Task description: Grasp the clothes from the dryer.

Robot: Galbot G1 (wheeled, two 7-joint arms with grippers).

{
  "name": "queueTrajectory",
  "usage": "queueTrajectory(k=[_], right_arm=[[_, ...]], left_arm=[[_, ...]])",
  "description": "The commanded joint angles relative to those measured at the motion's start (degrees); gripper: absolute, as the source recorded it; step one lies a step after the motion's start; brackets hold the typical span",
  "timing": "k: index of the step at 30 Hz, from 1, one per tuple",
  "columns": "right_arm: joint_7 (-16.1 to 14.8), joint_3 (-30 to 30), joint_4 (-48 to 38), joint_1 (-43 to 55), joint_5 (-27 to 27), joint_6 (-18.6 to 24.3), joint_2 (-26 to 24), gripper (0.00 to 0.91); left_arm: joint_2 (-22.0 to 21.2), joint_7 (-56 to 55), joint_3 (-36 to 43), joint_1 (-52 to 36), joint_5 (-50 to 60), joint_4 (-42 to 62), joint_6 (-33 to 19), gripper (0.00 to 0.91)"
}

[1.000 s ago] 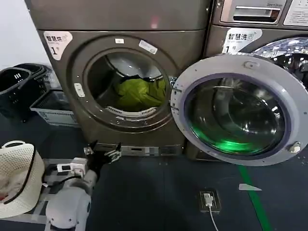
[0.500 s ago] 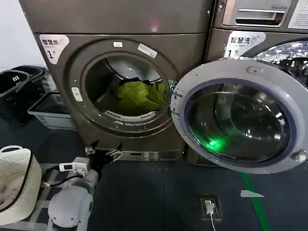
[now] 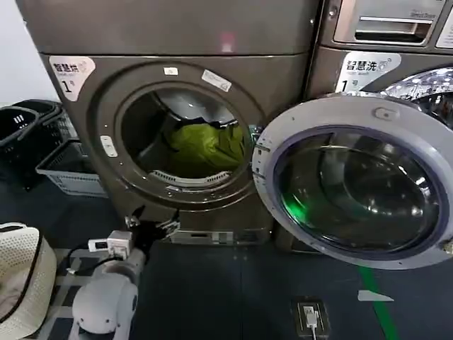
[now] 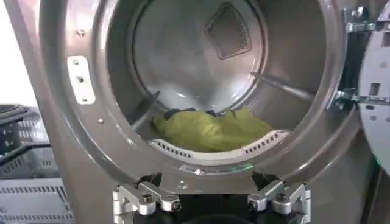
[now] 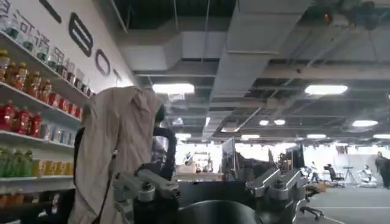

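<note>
The dryer (image 3: 177, 32) is the dark bronze-grey machine with its round porthole open. The clothes (image 3: 205, 145), a yellow-green heap, lie at the bottom of the drum. In the left wrist view the clothes (image 4: 210, 129) sit just behind the porthole's lower rim (image 4: 201, 165). My left gripper (image 3: 152, 225) hangs low in front of the dryer, below the porthole and apart from the clothes. Its fingers (image 4: 146, 198) are spread wide, so the left gripper (image 4: 211, 201) is open and empty. My right gripper (image 5: 211, 189) is open too, empty and facing a room away from the dryer.
The dryer's round glass door (image 3: 361, 191) is swung out to the right, across the neighbouring grey machine (image 3: 382, 42). Baskets (image 3: 64, 166) stand on the floor at the left, and a white woven bag (image 3: 21, 276) lies near my left arm. A floor socket (image 3: 310, 315) sits at the front right.
The head view has drifted a little nearer to the dryer. My left gripper stays low below the porthole, still open. The clothes have not moved.
</note>
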Motion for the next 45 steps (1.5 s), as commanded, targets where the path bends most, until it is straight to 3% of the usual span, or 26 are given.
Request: queueTrajectory(k=[1, 45], right_arm=[[0.2, -0.1, 0.1, -0.1, 0.0, 0.3, 0.0, 0.907], [0.9, 0.0, -0.7, -0.5, -0.1, 0.0, 0.6, 0.907]], left_arm=[[0.4, 0.2, 0.1, -0.2, -0.1, 0.5, 2.8, 0.907], [0.7, 0.4, 1.1, -0.7, -0.7, 2.9, 2.2, 0.907]])
